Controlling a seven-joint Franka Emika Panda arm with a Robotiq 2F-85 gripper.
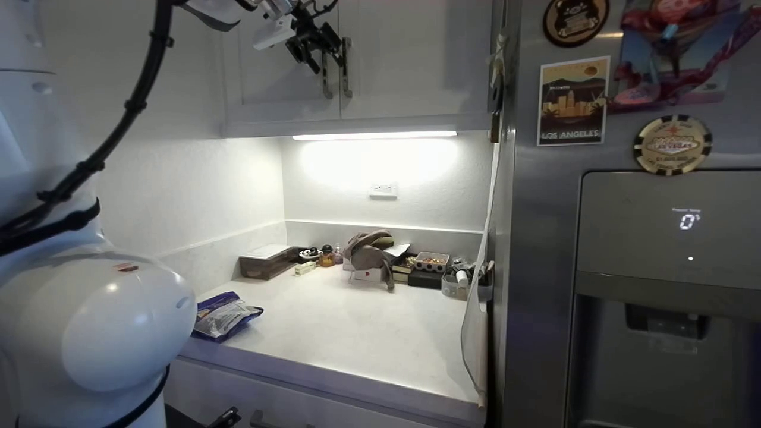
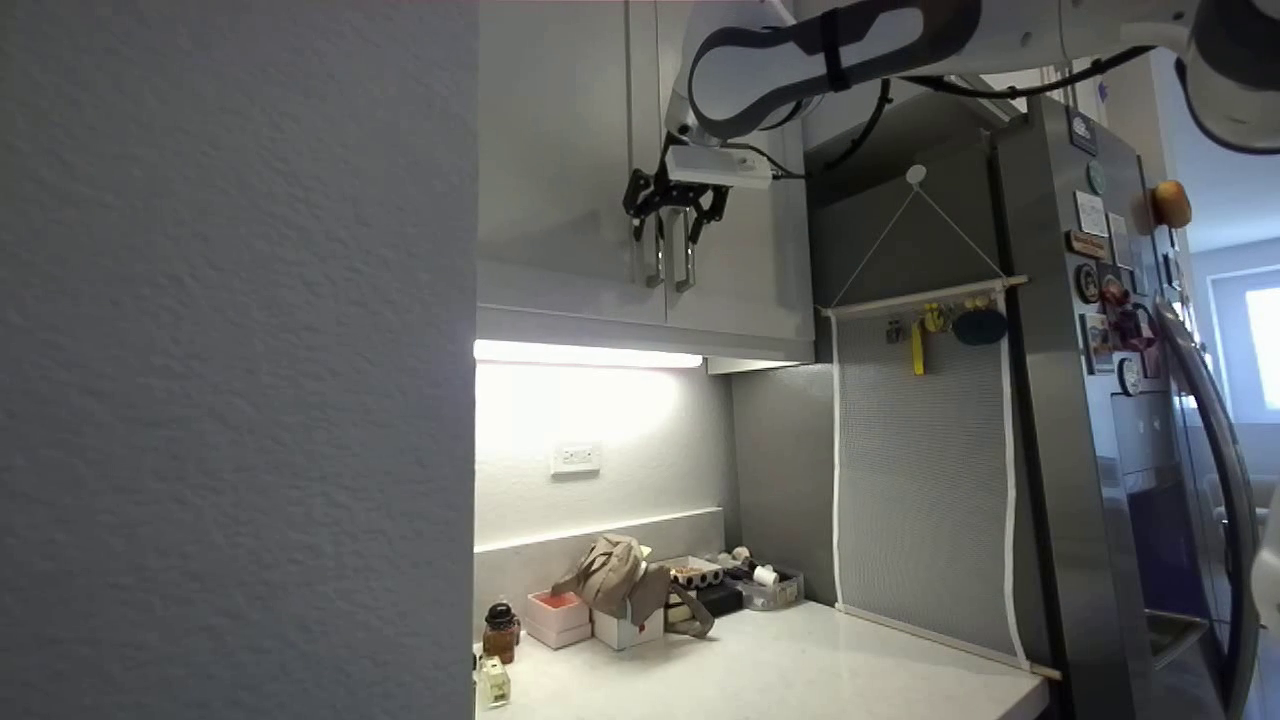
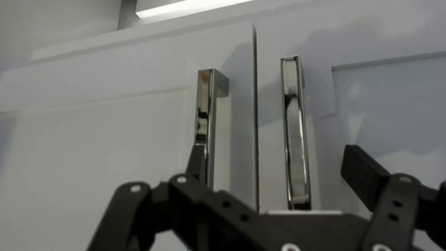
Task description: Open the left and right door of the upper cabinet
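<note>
The upper cabinet hangs over the counter. Its left door and right door are white and closed, meeting at a thin seam. Each carries an upright steel handle beside that seam. In the upside-down wrist view, the right door's handle appears at left and the left door's handle near the middle. My gripper is open in front of both handles. One finger overlaps the right door's handle; the other lies outside the left door's handle. Contact cannot be told.
A lit strip runs under the cabinet. The steel fridge stands on the right, with a mesh hanging on its side. On the counter are a blue packet, a brown cap and several boxes.
</note>
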